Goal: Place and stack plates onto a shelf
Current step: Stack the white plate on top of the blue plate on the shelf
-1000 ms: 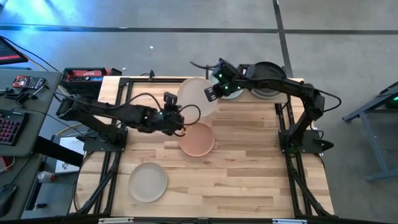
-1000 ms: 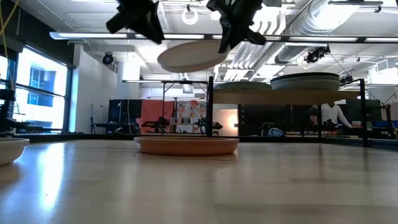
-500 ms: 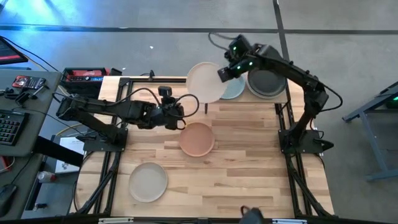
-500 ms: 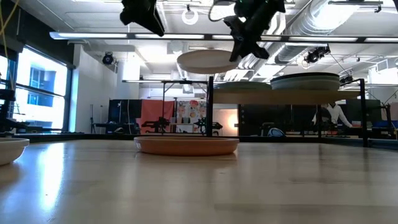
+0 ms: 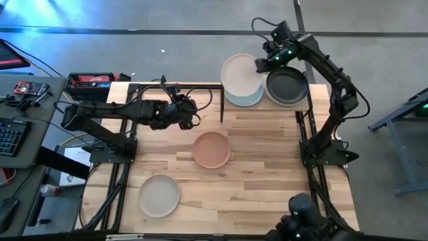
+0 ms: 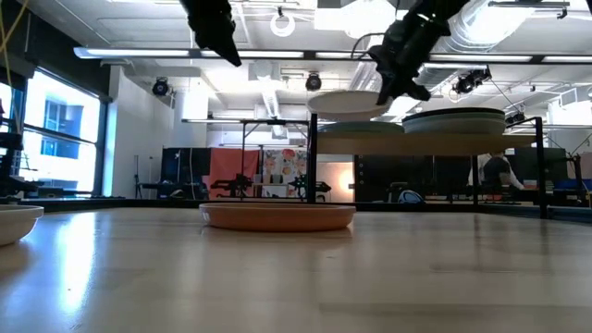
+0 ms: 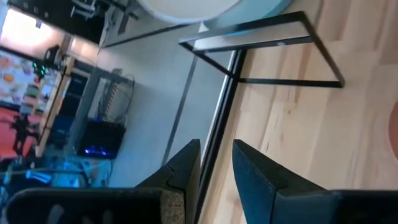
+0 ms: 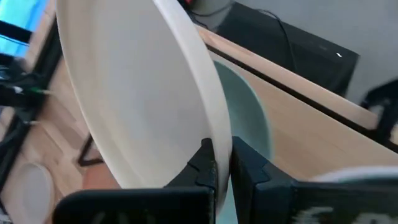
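Observation:
My right gripper (image 5: 262, 63) is shut on the white plate (image 5: 241, 79) and holds it over the pale teal plate (image 5: 251, 100). The teal plate lies on the left half of the shelf (image 6: 416, 145). In the low view the white plate (image 6: 347, 104) hangs just above the teal plate (image 6: 356, 129). A dark plate (image 5: 287, 87) tops a stack on the shelf's right half. The terracotta plate (image 5: 212, 149) and a pale plate (image 5: 159, 195) rest on the tabletop. My left gripper (image 5: 190, 114) hovers open and empty left of the shelf. My right gripper pinches the white plate's rim (image 8: 219, 134) between its two fingers, one above and one below, at the plate's far right edge. The fingers (image 8: 207, 163) come in from the table's far right side. The plate is lifted clear and nearly level above the teal plate.
The shelf's black posts (image 7: 280, 59) stand at the table's far edge. Bare planks lie around the terracotta plate. Part of another robot shows at the near edge, and a person (image 6: 499, 171) stands in the room behind. A side table with a keyboard sits at the left.
My right gripper has carried the white plate toward the table's right and far edge, from beside the shelf to over the teal plate. The plate has gone from tilted to nearly level. My left gripper has drawn a little toward the far edge.

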